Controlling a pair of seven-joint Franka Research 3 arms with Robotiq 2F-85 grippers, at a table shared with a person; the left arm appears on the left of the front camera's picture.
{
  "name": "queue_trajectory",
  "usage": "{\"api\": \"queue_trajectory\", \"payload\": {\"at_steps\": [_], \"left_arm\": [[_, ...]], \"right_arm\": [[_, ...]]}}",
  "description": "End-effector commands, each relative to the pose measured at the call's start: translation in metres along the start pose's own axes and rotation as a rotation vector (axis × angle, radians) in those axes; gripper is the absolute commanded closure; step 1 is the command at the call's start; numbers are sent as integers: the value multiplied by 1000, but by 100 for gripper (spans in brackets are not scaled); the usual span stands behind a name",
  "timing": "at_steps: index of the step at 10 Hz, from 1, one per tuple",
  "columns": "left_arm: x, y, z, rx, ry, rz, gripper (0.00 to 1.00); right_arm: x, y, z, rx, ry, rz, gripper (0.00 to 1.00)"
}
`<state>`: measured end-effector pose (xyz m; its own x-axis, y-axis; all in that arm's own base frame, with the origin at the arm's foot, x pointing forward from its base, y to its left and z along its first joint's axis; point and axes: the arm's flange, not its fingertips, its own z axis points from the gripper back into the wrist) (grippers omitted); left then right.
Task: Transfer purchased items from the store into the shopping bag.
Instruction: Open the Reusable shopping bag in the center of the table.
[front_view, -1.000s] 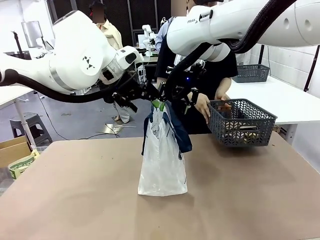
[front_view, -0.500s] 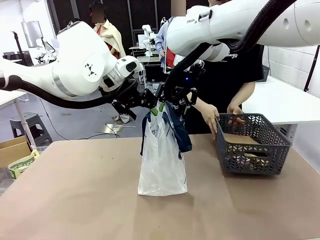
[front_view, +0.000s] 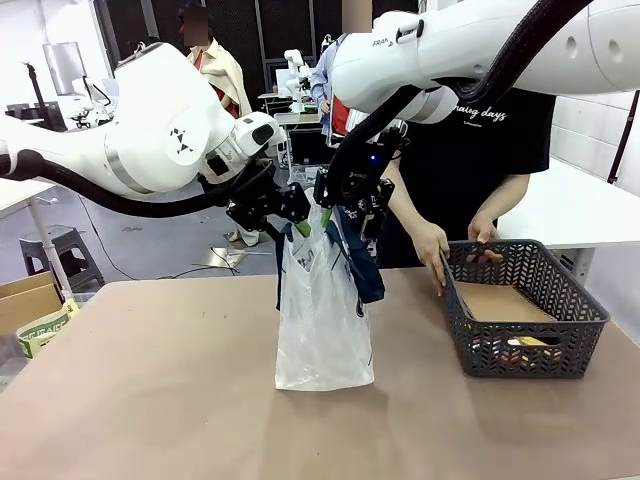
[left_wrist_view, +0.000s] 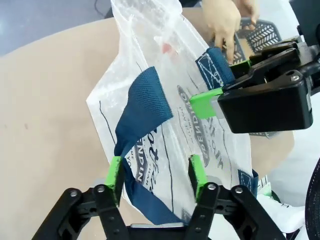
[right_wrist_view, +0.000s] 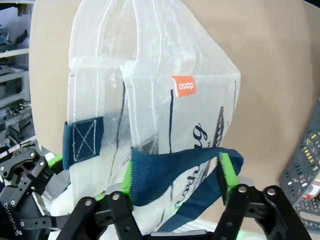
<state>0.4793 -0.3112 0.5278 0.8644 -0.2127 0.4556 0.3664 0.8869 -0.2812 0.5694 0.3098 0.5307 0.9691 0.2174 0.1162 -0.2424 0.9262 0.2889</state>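
Note:
The shopping bag (front_view: 322, 320) stands upright mid-table, translucent white with navy straps. My left gripper (front_view: 298, 222) is at the left of its top and my right gripper (front_view: 337, 213) at the right. In the left wrist view my left gripper (left_wrist_view: 155, 172) is open, a navy strap (left_wrist_view: 142, 107) and the bag wall between its green pads. In the right wrist view my right gripper (right_wrist_view: 176, 175) is open around the other strap (right_wrist_view: 175, 172). The store (front_view: 525, 320), a dark grey mesh basket, sits on the table at right. A yellow and red purchased item (front_view: 522, 343) shows through its mesh.
A person in a black shirt stands across the table, with both hands (front_view: 433, 243) on the basket's far left rim. A cardboard box (front_view: 30, 300) sits beyond the table's left edge. Bare brown tabletop (front_view: 150, 400) lies left of and in front of the bag.
The person has lowered the basket from the air onto the table at the right. Both grippers have stayed at the bag's top, the left one shifting slightly.

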Motion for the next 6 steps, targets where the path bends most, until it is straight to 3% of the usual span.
{"api": "queue_trajectory", "payload": {"at_steps": [1,2,6], "left_arm": [[-1,-2,0,37,5,34,84],[-1,-3,0,37,5,34,100],[-3,-2,1,110,-12,68,100]], "right_arm": [[-6,0,-3,26,31,-17,79],[-8,1,-6,35,46,-17,98],[-18,-4,-3,2,83,3,100]]}}
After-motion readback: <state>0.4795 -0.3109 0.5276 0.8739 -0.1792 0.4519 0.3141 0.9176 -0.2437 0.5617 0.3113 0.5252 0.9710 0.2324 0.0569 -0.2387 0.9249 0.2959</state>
